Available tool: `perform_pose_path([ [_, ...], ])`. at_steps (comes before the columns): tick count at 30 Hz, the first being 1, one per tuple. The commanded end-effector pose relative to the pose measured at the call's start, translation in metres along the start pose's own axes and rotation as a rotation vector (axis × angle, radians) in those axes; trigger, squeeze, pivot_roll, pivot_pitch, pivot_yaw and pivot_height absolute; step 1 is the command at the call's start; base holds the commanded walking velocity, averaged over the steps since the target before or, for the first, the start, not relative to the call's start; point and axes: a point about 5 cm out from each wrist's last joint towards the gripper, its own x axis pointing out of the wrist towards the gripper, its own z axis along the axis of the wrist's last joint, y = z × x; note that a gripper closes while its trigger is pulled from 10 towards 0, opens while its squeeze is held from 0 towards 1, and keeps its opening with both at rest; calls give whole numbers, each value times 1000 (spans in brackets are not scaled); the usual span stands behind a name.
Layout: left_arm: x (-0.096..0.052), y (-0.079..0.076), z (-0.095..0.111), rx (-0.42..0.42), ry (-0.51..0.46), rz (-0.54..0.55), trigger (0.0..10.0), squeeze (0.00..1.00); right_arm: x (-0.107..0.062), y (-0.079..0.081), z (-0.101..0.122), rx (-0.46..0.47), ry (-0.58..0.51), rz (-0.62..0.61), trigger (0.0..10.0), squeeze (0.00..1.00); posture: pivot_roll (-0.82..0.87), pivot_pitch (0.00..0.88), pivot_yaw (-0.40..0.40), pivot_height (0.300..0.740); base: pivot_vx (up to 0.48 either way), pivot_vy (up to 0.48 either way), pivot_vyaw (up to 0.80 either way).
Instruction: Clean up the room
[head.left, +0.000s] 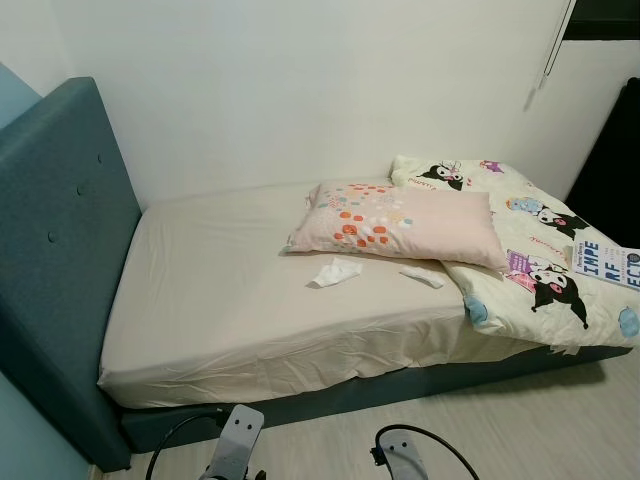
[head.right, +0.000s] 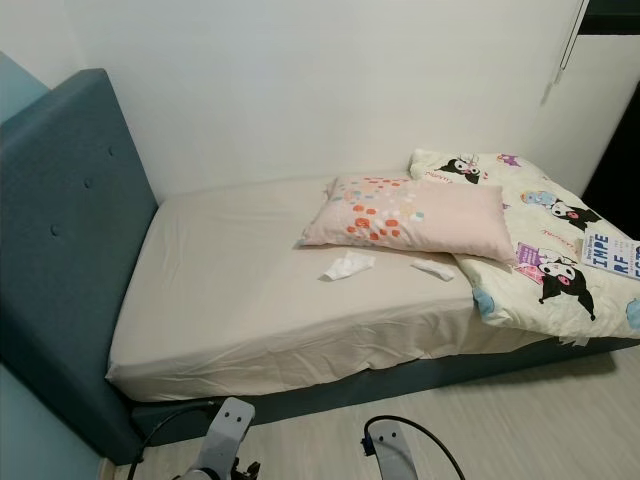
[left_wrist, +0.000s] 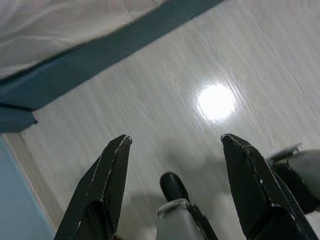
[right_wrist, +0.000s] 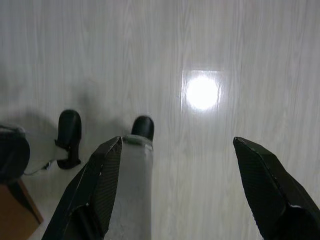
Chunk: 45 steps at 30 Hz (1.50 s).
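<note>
A bed with a beige sheet (head.left: 220, 300) stands before me. On it lie a pink pillow (head.left: 400, 224) with orange dots, a crumpled white tissue (head.left: 334, 271) and a second small white scrap (head.left: 422, 275) just in front of the pillow. A cartoon-print duvet (head.left: 545, 255) is bunched at the right end, with a blue-and-white book (head.left: 607, 264) on it. Both arms hang low by my legs. My left gripper (left_wrist: 175, 150) is open over the pale floor near the bed base. My right gripper (right_wrist: 177, 150) is open too, above the floor and my feet.
A teal padded headboard (head.left: 60, 240) rises at the left. The bed's teal base (head.left: 400, 385) runs along pale wood floor (head.left: 520, 420). A white wall stands behind, and a dark opening (head.left: 612, 150) at the far right. My arm tops (head.left: 235, 440) show low in the head views.
</note>
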Motion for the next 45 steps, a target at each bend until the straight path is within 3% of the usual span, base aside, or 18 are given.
perform_pose_path([
  [1, 0, 4, 4, -6, -31, 16, 10000, 0, 0, 1, 3, -2, -25, -2, 10000, 0, -48, 27, 2, 740, 0, 0, 0],
  [6, -3, 20, 12, -24, -115, 104, 10000, 0, -1, 0, 15, 39, -141, -26, 10000, 0, -68, 35, -1, 740, 0, 0, 0],
  [13, -5, 30, 18, -20, -175, 152, 10000, 0, -4, -3, 32, 88, -273, -45, 10000, 0, -63, 28, 7, 740, 0, 0, 0],
  [17, -6, 31, 23, -5, -217, 162, 10000, 0, -6, -4, 41, 89, -342, -32, 10000, 0, -60, 23, 8, 740, 0, 0, 0],
  [24, -9, 28, 29, 4, -292, 152, 10000, 0, -13, -15, 58, 177, -483, -64, 10000, 0, -59, 8, -2, 740, 0, 0, 0],
  [26, -9, 28, 29, 4, -292, 152, 10000, 0, -13, -15, 58, 177, -483, -64, 10000, 0, -59, 8, -2, 740, 0, 0, 0],
  [29, -11, 29, 30, -7, -311, 162, 10000, 0, -21, -8, 72, 166, -602, 1, 10000, 0, -56, 0, 4, 740, 0, 0, 0],
  [32, -11, 29, 30, -5, -312, 162, 10000, 0, -22, -7, 75, 152, -621, 0, 10000, 0, -56, 0, 3, 740, 0, 0, 0],
  [35, -12, 30, 29, 1, -317, 172, 10000, 0, -22, -13, 75, 98, -624, -102, 10000, 0, -49, 0, 2, 740, 0, 0, 0],
  [45, -17, 38, 16, -19, -297, 213, 10000, 0, -21, -7, 60, 91, -598, -97, 10000, 0, -24, 0, -18, 740, 0, 0, 0],
])
